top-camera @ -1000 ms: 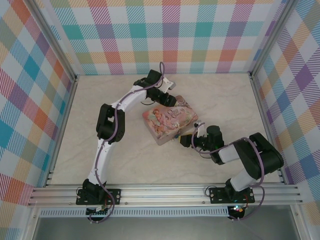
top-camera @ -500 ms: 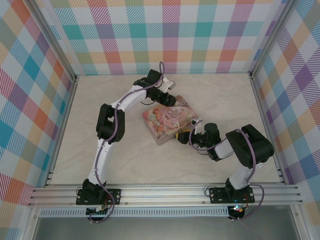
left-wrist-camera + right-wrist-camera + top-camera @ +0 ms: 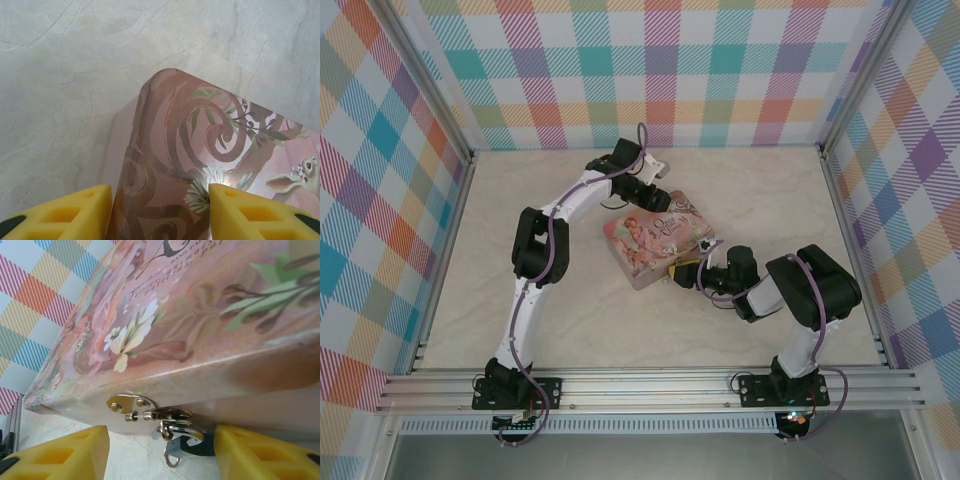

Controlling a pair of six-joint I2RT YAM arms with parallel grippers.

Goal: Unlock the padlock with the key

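The padlock [image 3: 200, 444] hangs by its thin silvery shackle from the hasp [image 3: 131, 404] on the pink tin's [image 3: 200, 315] front wall. Its dark teal body rests against one of my right gripper's yellow fingers [image 3: 265, 450]. A small wire ring [image 3: 171, 460] dangles under the padlock. My right gripper [image 3: 162, 452] is open around the padlock, with a clear gap to the other finger. The key is out of view. My left gripper [image 3: 160, 212] is open at the tin's far corner [image 3: 165, 150], one finger over the lid and one beside the wall.
The pink tin [image 3: 655, 235] lies mid-table on the marble top between my left gripper [image 3: 657, 197] and my right gripper [image 3: 682, 272]. Plaid walls with metal rails [image 3: 448, 240] close the table on three sides.
My right gripper has moved left along the table up to the tin's front wall and its jaws have narrowed somewhat. The left arm and the tin have stayed put.
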